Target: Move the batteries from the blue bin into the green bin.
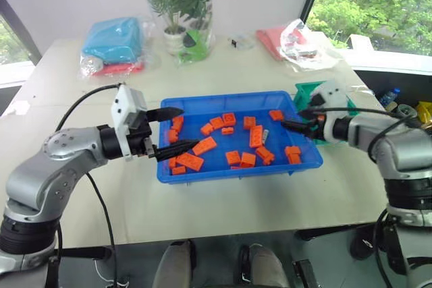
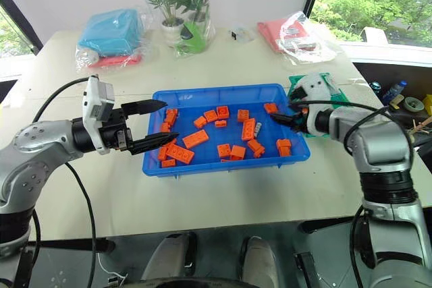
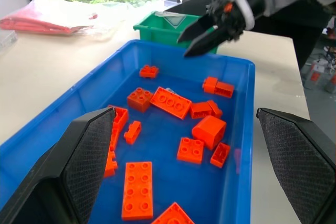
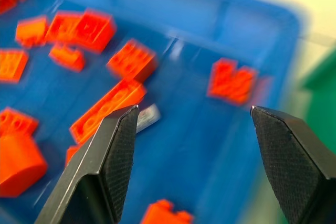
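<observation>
The blue bin lies mid-table, scattered with orange bricks. One small silvery battery rests among them toward the right end, and shows as a pale cylinder in the right wrist view. The green bin stands just past the blue bin's right end. My right gripper hovers open over that right end, pointing inward and down, with nothing between its fingers. My left gripper is open and level over the bin's left end, empty. From the left wrist, the right gripper hangs in front of the green bin.
Orange bricks surround the battery. At the table's back stand a wrapped potted plant, a teal bagged bundle and a red bagged item. The table's right edge runs close beside the green bin.
</observation>
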Controlling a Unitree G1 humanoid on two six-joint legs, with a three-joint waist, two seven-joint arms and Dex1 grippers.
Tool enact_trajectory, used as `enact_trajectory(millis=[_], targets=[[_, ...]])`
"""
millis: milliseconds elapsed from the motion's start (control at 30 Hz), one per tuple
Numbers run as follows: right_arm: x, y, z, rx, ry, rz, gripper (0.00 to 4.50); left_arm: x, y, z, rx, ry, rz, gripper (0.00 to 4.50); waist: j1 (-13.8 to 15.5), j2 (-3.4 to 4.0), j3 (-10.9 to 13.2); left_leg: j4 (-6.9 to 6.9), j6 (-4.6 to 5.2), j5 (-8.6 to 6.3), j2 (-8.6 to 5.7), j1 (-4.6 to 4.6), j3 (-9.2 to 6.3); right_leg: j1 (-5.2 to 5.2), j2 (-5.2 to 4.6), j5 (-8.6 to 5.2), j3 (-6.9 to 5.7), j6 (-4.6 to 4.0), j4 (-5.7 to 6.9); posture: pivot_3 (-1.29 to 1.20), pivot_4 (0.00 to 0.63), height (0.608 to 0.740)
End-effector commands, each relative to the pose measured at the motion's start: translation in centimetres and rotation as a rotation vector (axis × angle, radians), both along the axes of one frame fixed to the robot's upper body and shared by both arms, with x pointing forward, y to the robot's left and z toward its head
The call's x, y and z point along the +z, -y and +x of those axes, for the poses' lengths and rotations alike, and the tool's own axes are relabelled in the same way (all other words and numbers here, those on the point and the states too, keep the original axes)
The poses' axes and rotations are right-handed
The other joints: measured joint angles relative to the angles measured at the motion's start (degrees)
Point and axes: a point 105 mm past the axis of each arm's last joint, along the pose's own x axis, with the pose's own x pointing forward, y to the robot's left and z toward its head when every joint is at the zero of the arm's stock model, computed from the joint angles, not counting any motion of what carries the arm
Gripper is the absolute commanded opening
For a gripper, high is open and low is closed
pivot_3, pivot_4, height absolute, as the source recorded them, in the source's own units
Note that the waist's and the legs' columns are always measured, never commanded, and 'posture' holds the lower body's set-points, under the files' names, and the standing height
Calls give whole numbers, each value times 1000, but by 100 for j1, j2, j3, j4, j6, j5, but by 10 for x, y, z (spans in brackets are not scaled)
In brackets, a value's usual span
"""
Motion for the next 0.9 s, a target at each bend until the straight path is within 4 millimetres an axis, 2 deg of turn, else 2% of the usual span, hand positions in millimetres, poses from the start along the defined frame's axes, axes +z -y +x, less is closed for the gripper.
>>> enact_trajectory(millis=[33, 233, 433, 633, 900], targets=[[3, -10, 1, 40, 44, -28, 3473, 14, -2, -4, 8, 56, 0, 4500, -2, 0, 0, 0, 0, 0, 0, 0, 0, -2, 0, 0, 0, 0, 0, 0, 150, 668], [-17, -27, 5, 87, 28, -63, 3473, 17, -4, -5, 25, 63, 1, 4500, -2, -1, -1, 0, 10, 6, -1, 0, 0, 4, 1, 1, 0, 0, 0, 0, 150, 668], [-25, -39, 9, 104, 25, -62, 3473, 20, -6, -6, 40, 68, -5, 4500, -8, -9, -5, -1, 12, 7, 0, -1, 1, 9, 1, 4, 0, -5, 4, 0, 150, 668], [-38, -42, 12, 107, 14, -89, 3473, 21, -6, -5, 45, 70, -4, 4500, -7, -12, -7, 2, 11, 7, -2, 1, 0, 5, 1, 3, -1, -3, 3, 0, 150, 668], [-42, -39, 11, 95, 5, -92, 3473, 22, -7, -4, 43, 71, -3, 4500, -5, -13, -8, 2, 12, 7, -1, 2, -1, 5, 2, 3, -1, -4, 4, 0, 150, 668]])
